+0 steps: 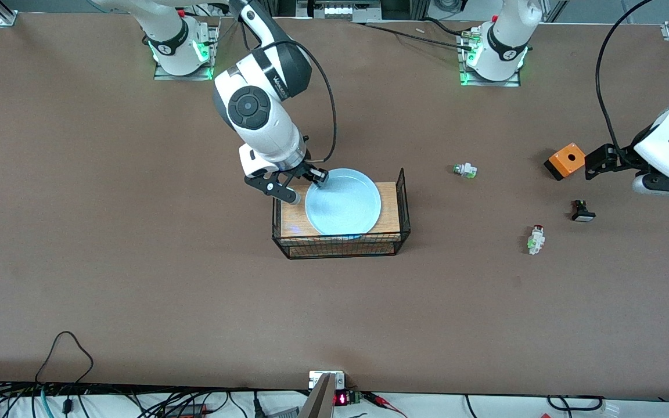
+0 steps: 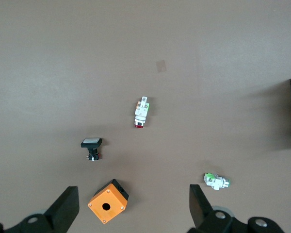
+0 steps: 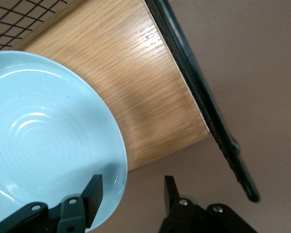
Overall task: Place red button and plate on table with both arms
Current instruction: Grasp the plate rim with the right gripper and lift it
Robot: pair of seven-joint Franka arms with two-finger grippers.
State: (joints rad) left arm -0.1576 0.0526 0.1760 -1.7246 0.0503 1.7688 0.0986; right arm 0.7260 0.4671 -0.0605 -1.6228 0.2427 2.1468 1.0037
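Two white arms work at a brown table [image 1: 137,261]. From the front camera, the pale blue plate [image 1: 343,202] lies on a light wooden rack [image 1: 392,200] with black wire sides near the middle of the table. The right gripper [image 1: 305,187] is at the plate's ten o'clock edge, jaws straddling the rim, one finger inside and one outside, not yet visibly pinched on it; that placement looks meant for lifting the plate by its lip. Toward the left arm's end, the red button [image 1: 536,238] lies on the table at three o'clock from the rack, nearer the camera than a white-and-green piece [image 1: 466,170], a black piece [image 1: 582,211] and an orange box [image 1: 565,161]. The left gripper [image 1: 613,165] hangs beside the orange box, holding nothing. From the left wrist, its jaws spread wide above the orange box [image 2: 108,201], with the red button [image 2: 142,112] lying apart from them, probably the next target. From the right wrist, fingers [image 3: 93,193] bracket the plate [image 3: 43,141] rim, with the rack [image 3: 150,92] board underneath.
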